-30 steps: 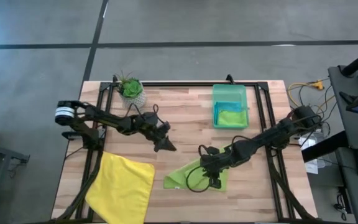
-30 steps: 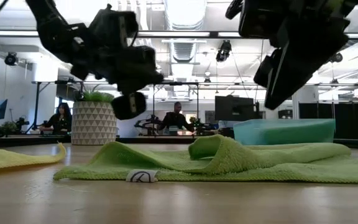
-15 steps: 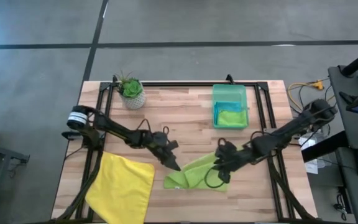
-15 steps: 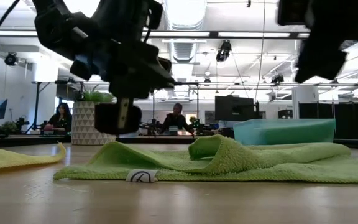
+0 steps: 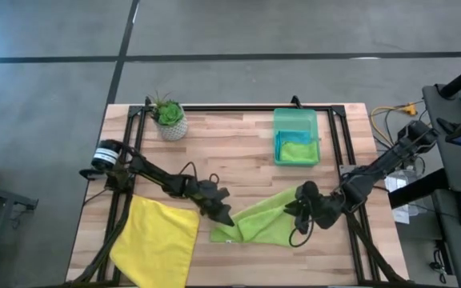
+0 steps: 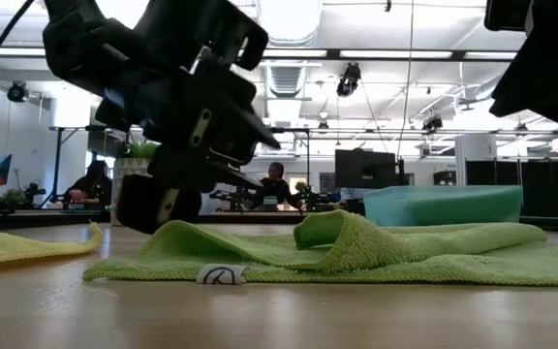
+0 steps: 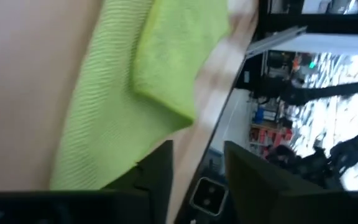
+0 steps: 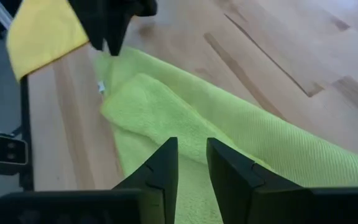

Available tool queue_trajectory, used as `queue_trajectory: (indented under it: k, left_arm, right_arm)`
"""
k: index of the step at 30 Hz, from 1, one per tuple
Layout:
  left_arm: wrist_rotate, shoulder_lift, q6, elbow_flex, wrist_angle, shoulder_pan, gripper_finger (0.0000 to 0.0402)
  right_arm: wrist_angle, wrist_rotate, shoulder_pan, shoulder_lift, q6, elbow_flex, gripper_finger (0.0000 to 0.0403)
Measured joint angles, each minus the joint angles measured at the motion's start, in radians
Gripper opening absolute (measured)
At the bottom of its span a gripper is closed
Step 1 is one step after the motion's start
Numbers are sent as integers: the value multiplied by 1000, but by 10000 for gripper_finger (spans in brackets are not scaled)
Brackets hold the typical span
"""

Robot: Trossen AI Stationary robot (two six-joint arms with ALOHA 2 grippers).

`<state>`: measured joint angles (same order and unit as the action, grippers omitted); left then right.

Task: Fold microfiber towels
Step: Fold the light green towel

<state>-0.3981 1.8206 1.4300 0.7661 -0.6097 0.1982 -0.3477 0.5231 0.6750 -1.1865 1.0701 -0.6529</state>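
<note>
Near the front edge of the wooden bench (image 5: 238, 152), a rumpled lime green microfiber towel (image 5: 261, 223) lies partly folded over itself. The left claw (image 5: 224, 217) sits low at its left end, fingers parted a narrow way, holding nothing. The right claw (image 5: 296, 210) hovers at its right end, fingers narrowly apart, empty. A bright yellow microfiber towel (image 5: 157, 241) lies flat at the front left corner. Toward the back edge, a translucent green plastic bin (image 5: 295, 135) holds another lime green towel (image 5: 298, 150).
</note>
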Motion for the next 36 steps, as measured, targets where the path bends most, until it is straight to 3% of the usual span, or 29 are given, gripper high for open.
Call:
queue_trajectory:
  k: [4,7,16,22,29,36]
  left_arm:
    - [13,18,58,27,37,0,182]
    - [40,40,76,55,84,0,202]
    - [42,121,147,136,116,0,205]
    - [64,131,102,209,296,3,205]
    - [141,132,136,211,296,4,205]
    - [153,138,141,211,292,4,201]
  right_arm:
    - [0,18,14,-7,20,7,81]
    - [-2,29,28,-7,30,7,83]
    - [17,30,54,-8,30,7,80]
    - [17,29,54,-8,30,7,81]
    - [17,29,54,-8,30,7,81]
    - [17,28,54,-8,30,7,80]
